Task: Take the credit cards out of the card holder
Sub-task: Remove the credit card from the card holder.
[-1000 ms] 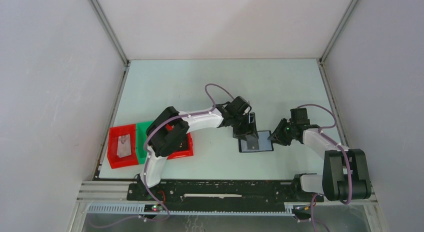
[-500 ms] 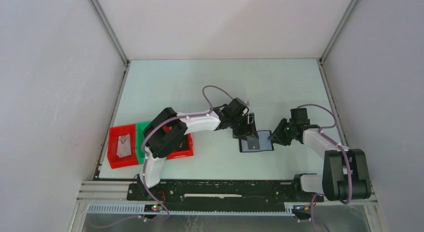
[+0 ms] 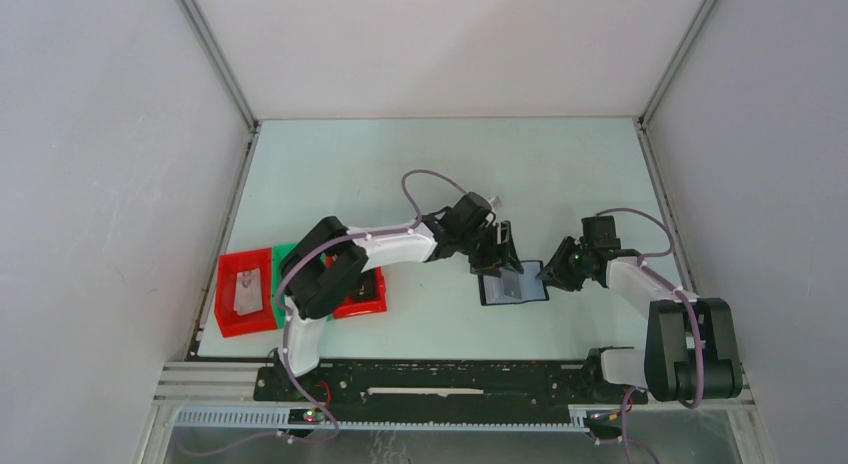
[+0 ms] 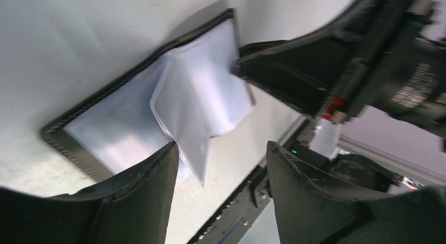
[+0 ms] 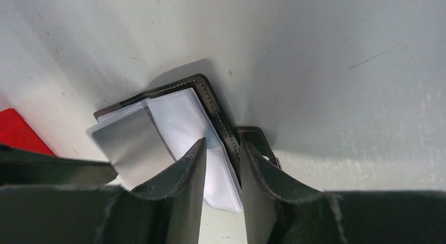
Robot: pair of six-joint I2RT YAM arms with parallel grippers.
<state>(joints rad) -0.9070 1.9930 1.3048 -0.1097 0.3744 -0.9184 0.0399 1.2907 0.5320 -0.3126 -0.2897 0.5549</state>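
Here's the black, stitched-edge folding card holder (image 3: 512,286), lying open and flat on the pale, lightly scuffed table (image 3: 400,174), at about four o'clock from the table's middle in the top view. Its rim looks like grained leather with a neat seam. Inside sit glossy, frosted plastic sleeves (image 5: 179,118), thin and floppy, fanning up off the panel. One pale grey sheet (image 5: 131,144) stands lifted at nine o'clock of the sleeves in the right wrist view, and I cannot tell whether it is a card or an empty sleeve. A short black strap tab (image 5: 260,141) pokes out at the holder's three o'clock edge. The right gripper (image 5: 222,146) has its matte black jaws drawn close on that edge, with the stitched rim and a sleeve showing in the small gap between them, so it has no hold of the holder. The left gripper (image 4: 221,149) hangs over the holder's nine o'clock side with jaws set wide and nothing clamped. A raised sleeve corner points into the gap, right beside one of its fingers (image 4: 142,191). A red plastic tray (image 3: 228,319) sits at the table's eight o'clock edge.
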